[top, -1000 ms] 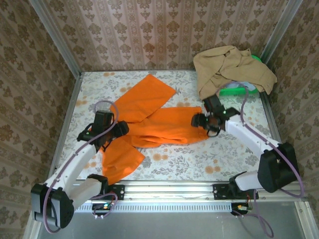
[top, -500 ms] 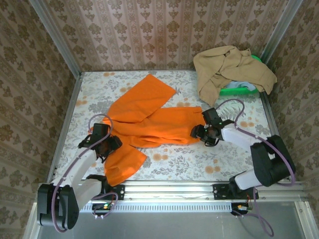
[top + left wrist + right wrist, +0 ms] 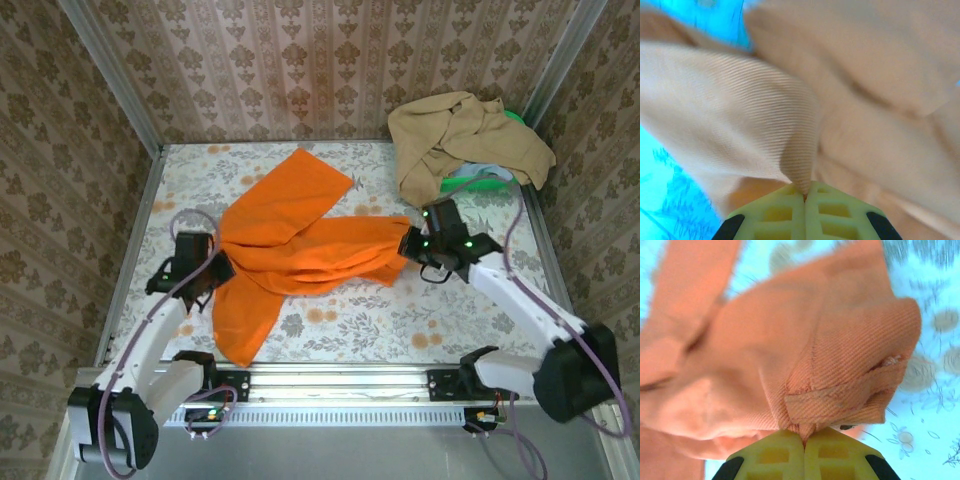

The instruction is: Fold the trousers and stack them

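The bright orange trousers [image 3: 300, 245] lie spread across the middle of the floral table, one leg reaching toward the back, another part hanging toward the near edge. My left gripper [image 3: 212, 268] pinches the cloth at its left side; in the left wrist view its yellow fingers [image 3: 785, 210] are pressed together on a ridge of the trousers [image 3: 740, 125]. My right gripper [image 3: 408, 243] holds the right end, where a belt loop and waistband of the trousers [image 3: 840, 365] bunch above the closed yellow fingers [image 3: 830, 452].
A tan garment [image 3: 460, 140] is heaped over a green basket [image 3: 478, 180] at the back right corner. Patterned walls enclose the table on three sides. The metal rail [image 3: 340, 385] with both arm bases runs along the near edge.
Both grippers have shut on the trousers. Both have barely moved, and the fabric between them lies much as before.
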You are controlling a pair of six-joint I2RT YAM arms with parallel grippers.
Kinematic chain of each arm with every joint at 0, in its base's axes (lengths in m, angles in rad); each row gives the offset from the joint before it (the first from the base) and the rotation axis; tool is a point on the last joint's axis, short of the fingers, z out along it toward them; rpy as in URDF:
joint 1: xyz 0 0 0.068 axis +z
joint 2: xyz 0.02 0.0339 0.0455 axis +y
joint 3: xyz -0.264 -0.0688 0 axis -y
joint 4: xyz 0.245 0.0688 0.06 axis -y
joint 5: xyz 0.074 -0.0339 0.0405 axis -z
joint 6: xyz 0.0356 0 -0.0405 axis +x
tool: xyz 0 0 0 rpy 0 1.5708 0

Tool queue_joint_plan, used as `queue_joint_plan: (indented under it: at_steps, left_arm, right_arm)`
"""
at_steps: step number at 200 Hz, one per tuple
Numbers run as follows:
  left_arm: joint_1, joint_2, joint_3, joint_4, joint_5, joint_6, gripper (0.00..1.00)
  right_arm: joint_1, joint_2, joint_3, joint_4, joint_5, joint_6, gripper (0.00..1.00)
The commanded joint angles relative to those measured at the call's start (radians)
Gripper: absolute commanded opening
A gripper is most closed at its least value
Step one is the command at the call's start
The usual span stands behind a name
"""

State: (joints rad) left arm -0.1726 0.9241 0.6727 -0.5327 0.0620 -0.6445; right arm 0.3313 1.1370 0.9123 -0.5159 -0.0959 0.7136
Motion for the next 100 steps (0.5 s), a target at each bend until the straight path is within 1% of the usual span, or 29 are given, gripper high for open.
queue_joint_plan:
  at_steps: [1, 13, 24, 39, 54, 73, 88, 100]
  left_arm:
    - [0.021, 0.007, 0.123, -0.046, -0.023, 0.080, 0.00]
    - [0.026, 0.023, 0.182, -0.053, -0.029, 0.093, 0.00]
    - [0.032, 0.039, 0.231, -0.056, -0.026, 0.100, 0.00]
    - [0.037, 0.051, 0.286, -0.065, -0.008, 0.104, 0.00]
    - [0.039, 0.037, 0.336, -0.095, -0.013, 0.123, 0.00]
    - [0.078, 0.003, 0.410, -0.146, -0.047, 0.162, 0.00]
    - [0.125, 0.000, 0.446, -0.164, -0.019, 0.176, 0.00]
    - [0.144, 0.010, 0.450, -0.161, 0.018, 0.174, 0.00]
  right_arm:
    - [-0.012, -0.088, 0.083, -0.153, 0.104, -0.045, 0.00]
    - [-0.033, -0.122, 0.113, -0.188, 0.146, -0.056, 0.00]
    - [-0.084, -0.152, 0.129, -0.208, 0.166, -0.055, 0.00]
    - [-0.173, -0.215, 0.130, -0.200, 0.127, -0.043, 0.00]
    - [-0.227, -0.248, 0.158, -0.229, 0.099, -0.054, 0.00]
    - [-0.258, -0.272, 0.197, -0.270, 0.096, -0.073, 0.00]
    - [-0.288, -0.264, 0.207, -0.281, 0.094, -0.077, 0.00]
    - [-0.312, -0.240, 0.212, -0.274, 0.076, -0.067, 0.01]
